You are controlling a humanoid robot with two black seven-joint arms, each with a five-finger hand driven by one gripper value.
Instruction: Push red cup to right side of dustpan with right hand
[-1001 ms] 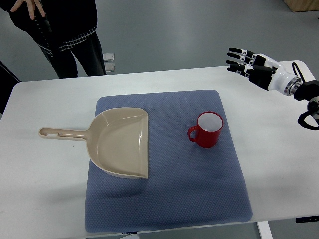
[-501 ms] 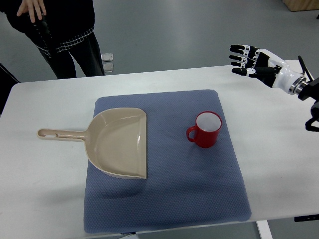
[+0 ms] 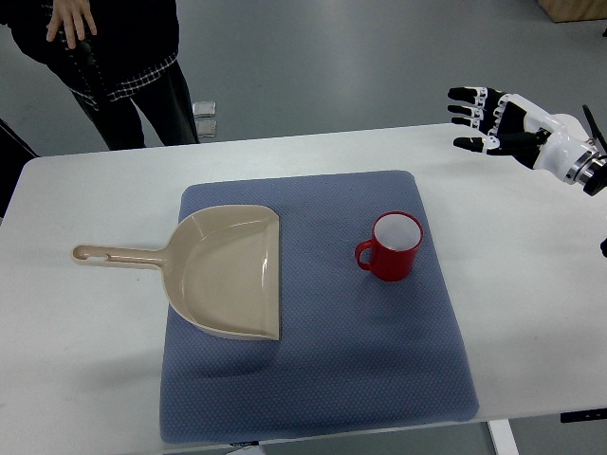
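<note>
A red cup (image 3: 391, 246) with a white inside stands upright on the blue mat (image 3: 322, 379), handle pointing left toward the dustpan. The beige dustpan (image 3: 223, 273) lies on the mat's left half, its long handle (image 3: 119, 254) reaching out left over the white table. Its open straight edge faces the cup, a hand's width away. My right hand (image 3: 488, 118) hovers over the table's far right corner, well above and right of the cup, fingers spread and holding nothing. The left hand is out of view.
A person in dark clothes (image 3: 114, 57) stands behind the table's far left corner. The white table (image 3: 85, 379) extends around the mat on the left, right and far sides. Its front edge runs along the mat's near edge.
My right hand has drifted right and slightly up toward the picture's edge, its arm pulling out of view. The cup and dustpan have stayed put.
</note>
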